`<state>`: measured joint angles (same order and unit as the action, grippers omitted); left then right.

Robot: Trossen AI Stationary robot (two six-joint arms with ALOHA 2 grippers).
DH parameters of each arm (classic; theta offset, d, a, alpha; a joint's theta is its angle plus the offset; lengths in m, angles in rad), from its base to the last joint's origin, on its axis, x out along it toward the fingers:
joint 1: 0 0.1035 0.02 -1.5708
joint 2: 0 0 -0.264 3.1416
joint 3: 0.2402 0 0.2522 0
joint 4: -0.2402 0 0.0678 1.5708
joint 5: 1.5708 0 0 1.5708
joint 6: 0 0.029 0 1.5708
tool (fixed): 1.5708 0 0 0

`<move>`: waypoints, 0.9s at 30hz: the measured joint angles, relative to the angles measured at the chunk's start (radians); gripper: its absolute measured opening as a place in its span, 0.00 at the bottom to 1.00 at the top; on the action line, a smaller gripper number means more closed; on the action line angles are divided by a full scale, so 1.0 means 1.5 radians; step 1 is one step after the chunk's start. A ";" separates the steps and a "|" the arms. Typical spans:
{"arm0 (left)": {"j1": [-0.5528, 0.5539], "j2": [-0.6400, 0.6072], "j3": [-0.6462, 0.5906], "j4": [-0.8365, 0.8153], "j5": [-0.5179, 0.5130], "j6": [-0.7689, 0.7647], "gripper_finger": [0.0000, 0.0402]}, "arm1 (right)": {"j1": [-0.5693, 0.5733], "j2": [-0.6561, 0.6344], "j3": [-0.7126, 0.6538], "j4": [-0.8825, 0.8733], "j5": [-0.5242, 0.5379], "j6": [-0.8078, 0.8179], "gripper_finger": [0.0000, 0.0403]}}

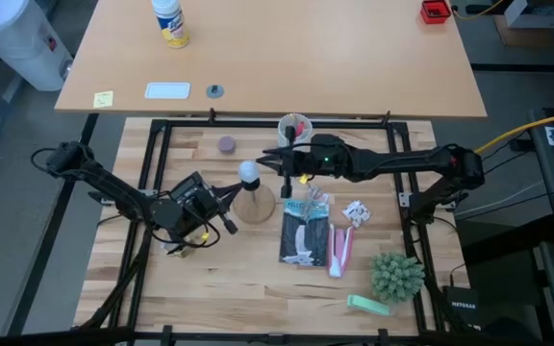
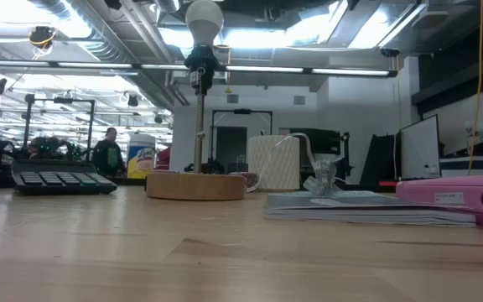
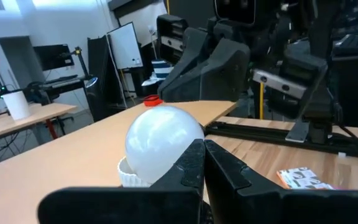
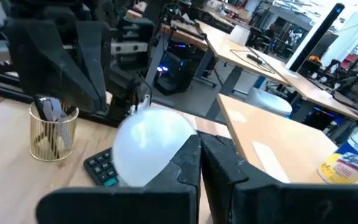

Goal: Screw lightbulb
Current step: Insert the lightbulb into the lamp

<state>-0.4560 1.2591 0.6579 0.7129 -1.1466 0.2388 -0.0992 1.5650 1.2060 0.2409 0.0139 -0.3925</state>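
HIDDEN: lightbulb (image 1: pixel 249 172) screw base cannot be made out; socket post (image 2: pixel 199 117) mostly covered from above | BULB: sits atop the post over the wooden disc stand (image 1: pixel 255 204), mid-table | LEFT: left gripper (image 1: pixel 236 193) reaches in high beside the bulb, fingers closed, holding nothing | RIGHT: right gripper (image 1: pixel 266 160) stretched across just beside the bulb, fingers closed, empty

Both pincers, left (image 1: pixel 239 188) and right (image 1: pixel 266 160), closed.
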 joint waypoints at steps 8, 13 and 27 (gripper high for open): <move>0.025 0.000 0.000 -0.040 0.002 -0.048 0.00 | 0.000 0.008 0.000 -0.005 -0.009 0.017 0.04; 0.026 0.000 0.000 -0.051 0.002 -0.055 0.00 | 0.000 0.019 0.001 -0.001 -0.022 0.018 0.04; 0.025 0.000 0.000 -0.060 -0.010 -0.050 0.00 | 0.000 0.020 0.001 -0.012 -0.067 0.078 0.04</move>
<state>-0.4179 1.2591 0.6582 0.6222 -1.1619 0.1638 -0.0994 1.5955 1.2068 0.2227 -0.0871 -0.2749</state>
